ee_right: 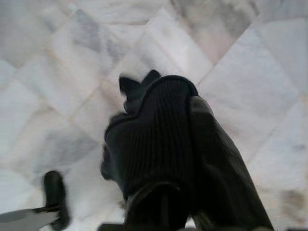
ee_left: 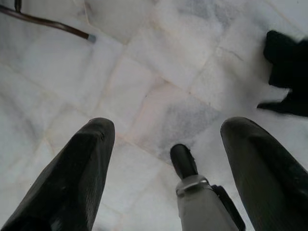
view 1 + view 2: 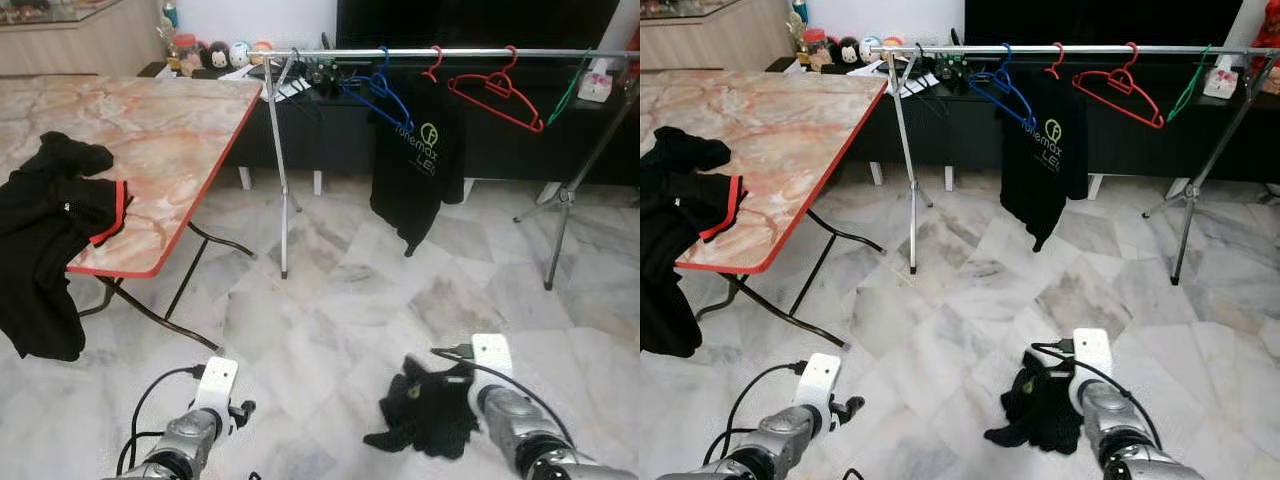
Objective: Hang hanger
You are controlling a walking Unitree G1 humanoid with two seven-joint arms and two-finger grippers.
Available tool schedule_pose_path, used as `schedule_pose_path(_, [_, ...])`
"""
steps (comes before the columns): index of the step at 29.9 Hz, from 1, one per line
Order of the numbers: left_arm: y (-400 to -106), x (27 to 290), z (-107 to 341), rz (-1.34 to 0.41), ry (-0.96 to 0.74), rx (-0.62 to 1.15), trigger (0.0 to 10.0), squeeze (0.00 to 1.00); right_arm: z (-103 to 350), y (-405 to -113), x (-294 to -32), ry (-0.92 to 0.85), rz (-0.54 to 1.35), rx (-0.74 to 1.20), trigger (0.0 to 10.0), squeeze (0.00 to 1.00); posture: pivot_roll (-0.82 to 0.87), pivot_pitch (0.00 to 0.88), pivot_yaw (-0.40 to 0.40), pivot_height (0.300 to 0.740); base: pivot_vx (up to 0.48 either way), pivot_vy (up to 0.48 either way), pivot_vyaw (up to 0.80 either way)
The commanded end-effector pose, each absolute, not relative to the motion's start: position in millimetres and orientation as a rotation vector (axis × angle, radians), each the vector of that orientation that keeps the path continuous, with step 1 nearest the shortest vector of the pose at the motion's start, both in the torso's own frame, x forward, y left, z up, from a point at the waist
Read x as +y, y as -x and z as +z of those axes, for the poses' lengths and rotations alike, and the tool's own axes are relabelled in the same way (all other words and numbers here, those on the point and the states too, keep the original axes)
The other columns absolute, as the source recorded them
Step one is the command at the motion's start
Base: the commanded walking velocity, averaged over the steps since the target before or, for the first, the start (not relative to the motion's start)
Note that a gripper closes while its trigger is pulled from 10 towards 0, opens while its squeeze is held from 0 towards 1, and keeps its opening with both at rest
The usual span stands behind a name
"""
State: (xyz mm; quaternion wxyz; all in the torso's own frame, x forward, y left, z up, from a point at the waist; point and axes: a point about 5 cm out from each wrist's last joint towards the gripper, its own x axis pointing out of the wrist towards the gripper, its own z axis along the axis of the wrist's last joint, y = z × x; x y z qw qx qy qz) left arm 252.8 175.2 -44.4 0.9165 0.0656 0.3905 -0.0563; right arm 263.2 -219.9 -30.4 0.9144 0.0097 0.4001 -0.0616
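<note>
Left eye view: the right gripper (image 3: 440, 395) sits low over the marble floor (image 3: 330, 300), clenched on a bunched black garment (image 3: 425, 408) that hangs from its fingers. The right wrist view confirms this: ribbed black cloth wraps the fingers (image 1: 211, 159). The left gripper (image 2: 168, 159) is released, its two fingers spread wide above bare floor tiles, holding nothing. Well ahead of both grippers stands a metal clothes rail (image 3: 450, 51). On it hang a blue hanger (image 3: 375, 92), a red hanger (image 3: 497, 95), a green hanger (image 3: 570, 88) and a black T-shirt (image 3: 417, 170) on a red-hooked hanger. Ahead and left of the left gripper is a marble-patterned table (image 3: 160, 130) with black clothing (image 3: 45, 235) draped over its near edge.
</note>
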Motion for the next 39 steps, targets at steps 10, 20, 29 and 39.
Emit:
schedule_pose_path(10, [-233, 176, -59, -0.085, -0.127, 0.896, 10.0, 0.0, -51, -238, -210, -0.042, -0.024, 0.961, 10.0, 0.0, -0.08, 0.0, -0.031, 0.74, 0.0, 0.0, 0.0])
schedule_pose_path(20, [-232, 184, -59, -0.102, -0.163, 0.908, 10.0, 0.0, -52, -238, -204, -0.052, -0.022, 0.956, 10.0, 0.0, -0.08, 0.0, -0.014, 0.74, 0.0, 0.0, 0.0])
schedule_pose_path(29, [-232, 186, -58, -0.1, -0.168, 0.906, 10.0, 0.0, -51, -239, -202, -0.052, -0.006, 0.947, 10.0, 0.0, -0.07, 0.0, 0.004, 0.74, 0.0, -0.139, 0.0])
schedule_pose_path(39, [-236, 186, -56, -0.117, -0.175, 0.894, 10.0, 0.0, -49, -242, -203, -0.034, -0.014, 0.936, 10.0, 0.0, -0.06, 0.0, 0.002, 0.74, 0.0, -0.219, 0.0])
